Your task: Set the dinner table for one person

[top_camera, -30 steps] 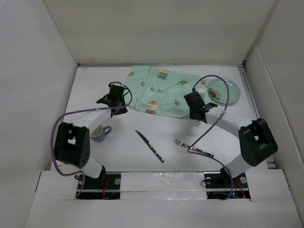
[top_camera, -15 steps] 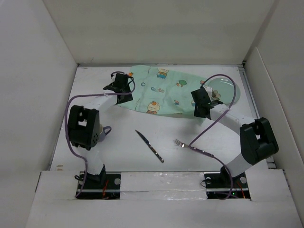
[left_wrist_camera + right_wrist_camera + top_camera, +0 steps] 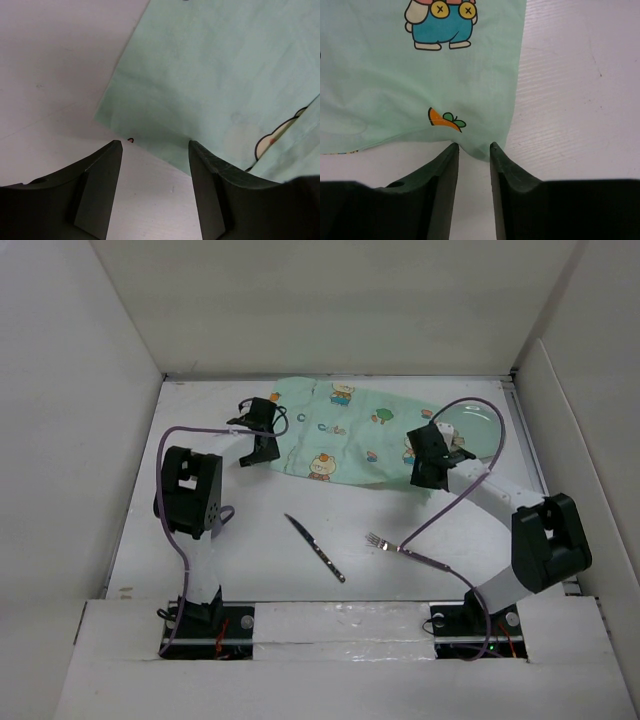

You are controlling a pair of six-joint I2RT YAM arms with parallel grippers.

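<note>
The mint-green cartoon placemat (image 3: 340,435) lies spread at the back of the white dinner table (image 3: 240,560). My left gripper (image 3: 262,440) hovers at the mat's left edge. In the left wrist view it (image 3: 155,145) is open over bare tabletop (image 3: 50,50), with the mat's edge (image 3: 225,75) just ahead. My right gripper (image 3: 425,472) is at the mat's near right corner. In the right wrist view its jaws (image 3: 472,146) stand slightly apart, and the cloth corner (image 3: 395,65) lies loose at their tips.
A pale green plate (image 3: 482,425) sits at the back right, touching the mat's right end. A knife (image 3: 316,548) and a fork (image 3: 405,551) lie on the near half. A cup (image 3: 222,514) is mostly hidden behind the left arm. White walls enclose the table.
The left gripper has moved back to the mat's left edge and opened partway. The right gripper pulled the mat's corner to the right, and its jaws have parted.
</note>
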